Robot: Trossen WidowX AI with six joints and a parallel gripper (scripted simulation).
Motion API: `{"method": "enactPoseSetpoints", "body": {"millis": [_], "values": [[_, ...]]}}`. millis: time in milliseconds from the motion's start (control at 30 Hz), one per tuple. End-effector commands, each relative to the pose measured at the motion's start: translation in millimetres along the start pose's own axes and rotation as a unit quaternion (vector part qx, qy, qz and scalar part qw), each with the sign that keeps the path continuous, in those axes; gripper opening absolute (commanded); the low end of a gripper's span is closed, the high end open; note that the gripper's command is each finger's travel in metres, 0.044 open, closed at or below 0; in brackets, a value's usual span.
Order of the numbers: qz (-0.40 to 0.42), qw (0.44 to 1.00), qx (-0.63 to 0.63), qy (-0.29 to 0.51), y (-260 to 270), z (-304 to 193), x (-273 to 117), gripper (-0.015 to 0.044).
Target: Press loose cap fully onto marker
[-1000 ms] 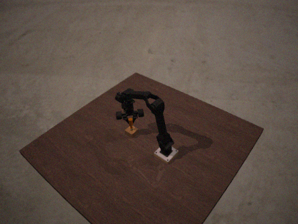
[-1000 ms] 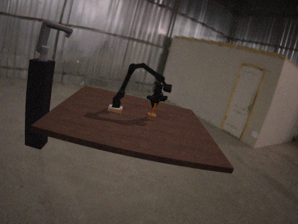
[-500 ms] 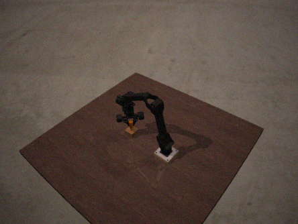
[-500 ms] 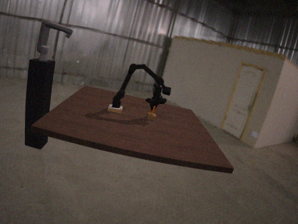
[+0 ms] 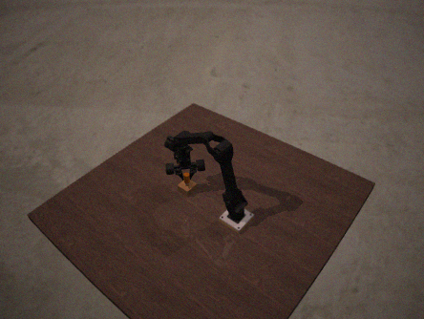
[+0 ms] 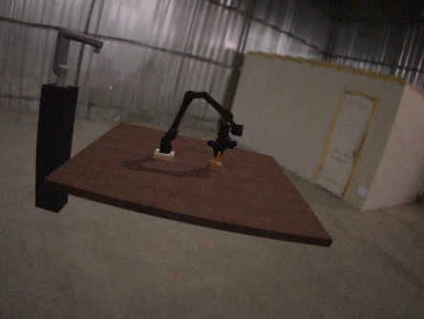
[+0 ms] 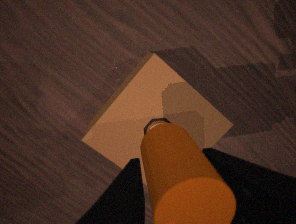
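Note:
The orange cap (image 5: 186, 179) (image 6: 219, 156) (image 7: 172, 167) stands on the marker over the tan holder block (image 5: 187, 189) (image 6: 216, 167) (image 7: 130, 100). Its lower end is close above the block in the wrist view, with only a thin dark and pale ring showing there. Whether it is fully clicked on cannot be seen. The marker's body is almost wholly hidden. My gripper (image 5: 186, 176) (image 6: 219, 154) (image 7: 171, 161) points down around the cap, its fingers slightly apart from it. A thin strip of block shows between the left finger and the cap in the wrist view.
The arm's white base plate (image 5: 229, 221) (image 6: 157, 154) is fixed on the brown table (image 5: 119, 239) (image 6: 191, 201). The arm arches over from it to the block. A dark pedestal (image 6: 54, 143) with a grey arm stands beside the table.

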State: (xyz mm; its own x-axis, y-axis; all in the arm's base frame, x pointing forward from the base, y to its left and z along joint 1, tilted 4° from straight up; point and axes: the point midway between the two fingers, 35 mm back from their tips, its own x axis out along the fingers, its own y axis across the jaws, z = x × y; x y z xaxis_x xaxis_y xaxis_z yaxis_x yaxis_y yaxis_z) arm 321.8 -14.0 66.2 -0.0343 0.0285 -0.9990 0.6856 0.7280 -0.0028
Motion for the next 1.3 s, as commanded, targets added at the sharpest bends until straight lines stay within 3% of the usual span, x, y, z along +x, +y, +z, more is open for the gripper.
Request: {"method": "enactPoseSetpoints", "body": {"millis": [0, 267, 367, 533, 700, 767, 1000, 1267], "values": [[0.0, 1.0, 0.0, 0.0, 0, 0, 0, 0.0236], [0.0, 1.0, 0.0, 0.0, 0, 0, 0, 0.044], [0.0, 1.0, -0.001, 0.0, 1, 1, -8, 0.044], [0.001, 1.0, -0.001, 0.0, 0, 1, -67, 0.044], [0.0, 1.0, 0.0, 0.0, 0, 0, -75, 0.044], [0.0, 1.0, -0.03, 0.0, 0, 0, -74, 0.0387], [0.001, 0.942, -0.336, -0.001, -2, -2, -66, 0.0204], [0.001, 0.931, -0.364, -0.001, -2, -2, -65, 0.0]]}}
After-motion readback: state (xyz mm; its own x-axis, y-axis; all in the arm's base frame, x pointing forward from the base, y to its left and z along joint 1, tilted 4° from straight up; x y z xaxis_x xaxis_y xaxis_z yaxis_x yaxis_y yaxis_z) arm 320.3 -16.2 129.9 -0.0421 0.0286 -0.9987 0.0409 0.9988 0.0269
